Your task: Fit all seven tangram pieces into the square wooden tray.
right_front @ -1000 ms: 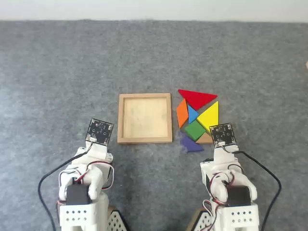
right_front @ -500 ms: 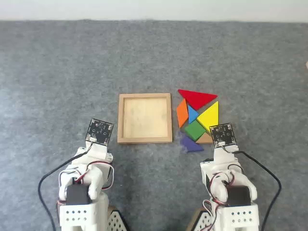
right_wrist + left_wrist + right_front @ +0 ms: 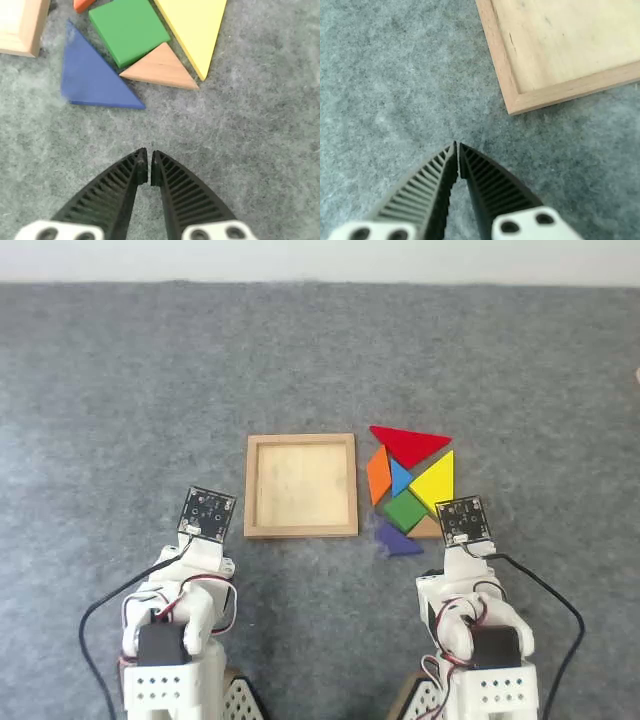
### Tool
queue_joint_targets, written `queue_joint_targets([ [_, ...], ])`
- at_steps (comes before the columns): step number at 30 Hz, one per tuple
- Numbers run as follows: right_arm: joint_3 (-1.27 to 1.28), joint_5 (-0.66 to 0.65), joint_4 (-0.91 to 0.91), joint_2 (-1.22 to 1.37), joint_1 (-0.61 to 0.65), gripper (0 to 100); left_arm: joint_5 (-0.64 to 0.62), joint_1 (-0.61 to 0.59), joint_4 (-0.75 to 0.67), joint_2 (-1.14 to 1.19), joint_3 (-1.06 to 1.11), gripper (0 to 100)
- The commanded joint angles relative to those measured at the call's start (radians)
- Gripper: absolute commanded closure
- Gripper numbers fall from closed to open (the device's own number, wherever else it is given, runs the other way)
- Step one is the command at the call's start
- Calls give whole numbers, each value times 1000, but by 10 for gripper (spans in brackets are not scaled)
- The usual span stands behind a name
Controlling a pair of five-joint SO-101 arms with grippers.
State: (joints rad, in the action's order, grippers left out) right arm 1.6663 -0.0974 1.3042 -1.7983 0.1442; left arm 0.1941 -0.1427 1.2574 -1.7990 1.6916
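Observation:
The square wooden tray (image 3: pixel 301 529) lies empty mid-table, its corner also in the left wrist view (image 3: pixel 516 102). To its right the pieces cluster: red triangle (image 3: pixel 408 444), orange piece (image 3: pixel 378 474), small blue triangle (image 3: pixel 399 478), yellow triangle (image 3: pixel 438 480), green square (image 3: pixel 404 509), tan triangle (image 3: pixel 427 528), purple triangle (image 3: pixel 396 540). The right wrist view shows the purple triangle (image 3: pixel 92 79), green square (image 3: pixel 130 28), tan triangle (image 3: pixel 161 70) and yellow triangle (image 3: pixel 195 22). My left gripper (image 3: pixel 457 147) is shut over carpet near the tray's corner. My right gripper (image 3: pixel 149 154) is shut, short of the purple and tan triangles.
Grey carpet (image 3: pixel 130 390) covers the whole table, with wide bare room left of and beyond the tray. Both arm bases (image 3: pixel 170 660) stand at the near edge, cables trailing beside them.

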Motion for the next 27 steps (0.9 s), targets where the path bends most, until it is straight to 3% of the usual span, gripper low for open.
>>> queue_joint_targets([
  [1,17,-8,7,-18,-10,974,6,0,5,-14,-8,986],
  [8,17,-5,7,-18,-1,973,6,0,5,-14,-8,986],
  [22,17,-9,4,-16,240,972,6,0,5,-14,-8,986],
  [27,-15,-38,-39,-16,222,972,6,0,5,-14,-8,986],
])
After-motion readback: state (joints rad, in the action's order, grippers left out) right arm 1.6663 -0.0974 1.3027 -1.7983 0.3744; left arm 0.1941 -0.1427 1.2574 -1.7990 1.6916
